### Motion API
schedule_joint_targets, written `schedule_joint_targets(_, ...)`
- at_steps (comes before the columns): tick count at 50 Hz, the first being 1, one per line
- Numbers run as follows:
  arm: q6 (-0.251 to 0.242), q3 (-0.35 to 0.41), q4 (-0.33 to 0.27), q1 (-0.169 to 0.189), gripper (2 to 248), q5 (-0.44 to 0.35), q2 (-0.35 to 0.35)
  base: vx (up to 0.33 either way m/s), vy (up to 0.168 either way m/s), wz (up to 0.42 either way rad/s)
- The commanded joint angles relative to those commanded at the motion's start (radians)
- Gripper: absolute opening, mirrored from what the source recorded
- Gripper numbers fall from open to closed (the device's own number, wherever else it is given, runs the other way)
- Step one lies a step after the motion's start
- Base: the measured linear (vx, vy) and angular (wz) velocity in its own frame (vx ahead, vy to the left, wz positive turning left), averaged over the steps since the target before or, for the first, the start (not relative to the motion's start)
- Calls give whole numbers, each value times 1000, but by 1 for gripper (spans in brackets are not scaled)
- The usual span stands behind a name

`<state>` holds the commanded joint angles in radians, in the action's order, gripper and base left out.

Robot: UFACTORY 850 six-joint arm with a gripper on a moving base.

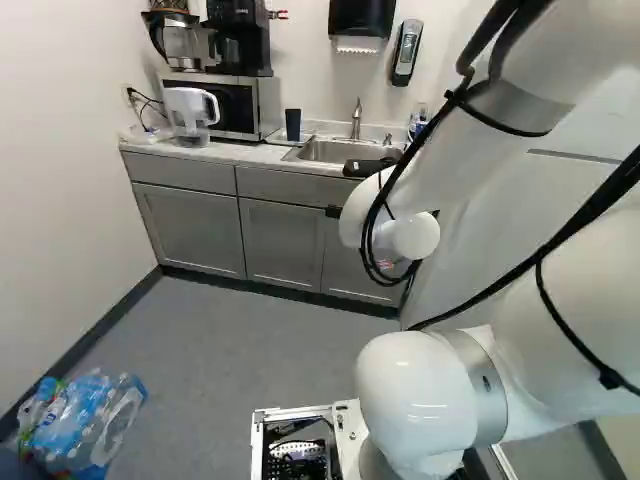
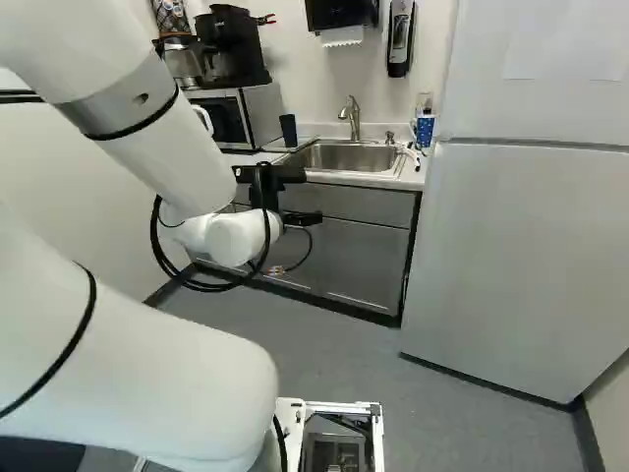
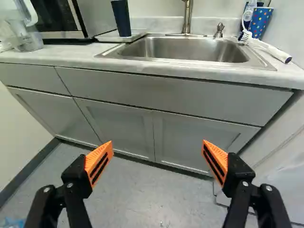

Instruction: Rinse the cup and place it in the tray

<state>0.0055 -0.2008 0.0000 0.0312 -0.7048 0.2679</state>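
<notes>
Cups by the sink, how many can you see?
2: a dark cup between the microwave and sink, a dotted blue cup at the sink's other side; others may be hidden.

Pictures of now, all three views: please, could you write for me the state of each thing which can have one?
gripper: open, nothing between its fingers
dark cup: standing on the tray beside the sink
faucet: no running water to be seen
cabinet doors: closed
microwave door: closed
refrigerator doors: closed
paper towel dispenser: paper hanging out
</notes>
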Motion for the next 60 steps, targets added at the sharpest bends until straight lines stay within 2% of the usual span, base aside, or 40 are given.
schedule_joint_targets(30, -4, 91, 0, -25, 247, -134, 9, 0, 0, 0)
schedule_joint_targets(60, -6, 114, 0, -31, 247, -168, 11, 0, 0, 0)
